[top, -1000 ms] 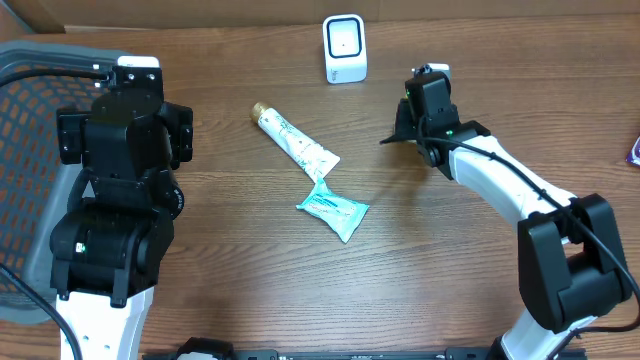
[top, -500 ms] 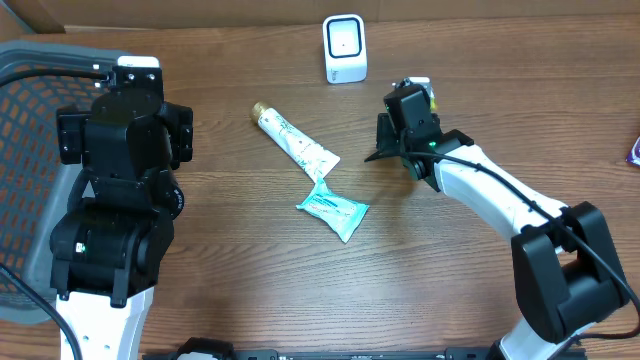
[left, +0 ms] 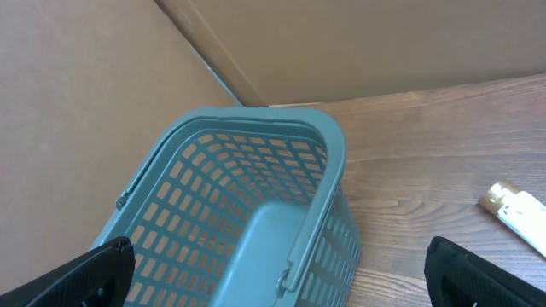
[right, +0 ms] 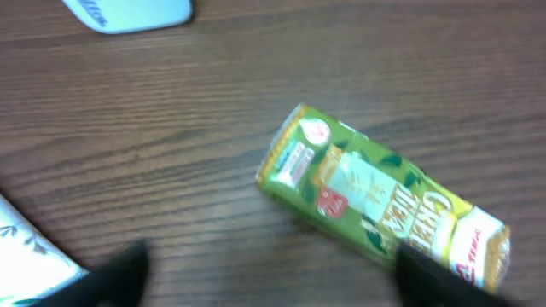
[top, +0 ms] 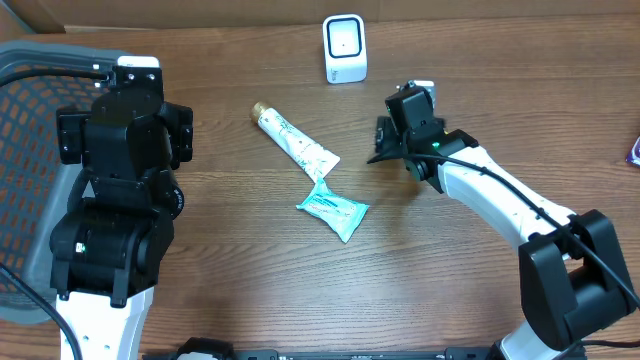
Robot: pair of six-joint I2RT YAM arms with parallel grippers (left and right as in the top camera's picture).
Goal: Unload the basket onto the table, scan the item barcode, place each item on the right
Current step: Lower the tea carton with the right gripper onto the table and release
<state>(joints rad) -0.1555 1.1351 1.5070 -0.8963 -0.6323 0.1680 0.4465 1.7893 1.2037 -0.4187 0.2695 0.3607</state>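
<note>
In the right wrist view a green tea carton [right: 375,192] lies flat on the wooden table. My right gripper [right: 277,273] is open just above the table, its right fingertip [right: 435,273] overlapping the carton's near edge and nothing held between the fingers. The white barcode scanner [top: 345,48] stands at the back of the table, beyond my right gripper [top: 383,142]. The carton is hidden under the arm in the overhead view. My left gripper [left: 281,277] hangs wide open and empty above the basket.
A grey-blue plastic basket [top: 30,120] fills the left side under the left arm [top: 120,140]. A white tube [top: 293,143] and a teal packet [top: 333,210] lie mid-table, left of the right gripper. Cardboard walls close off the back.
The right arm has swung left, toward the tube, and a little nearer. The left arm, tube and packet have not moved.
</note>
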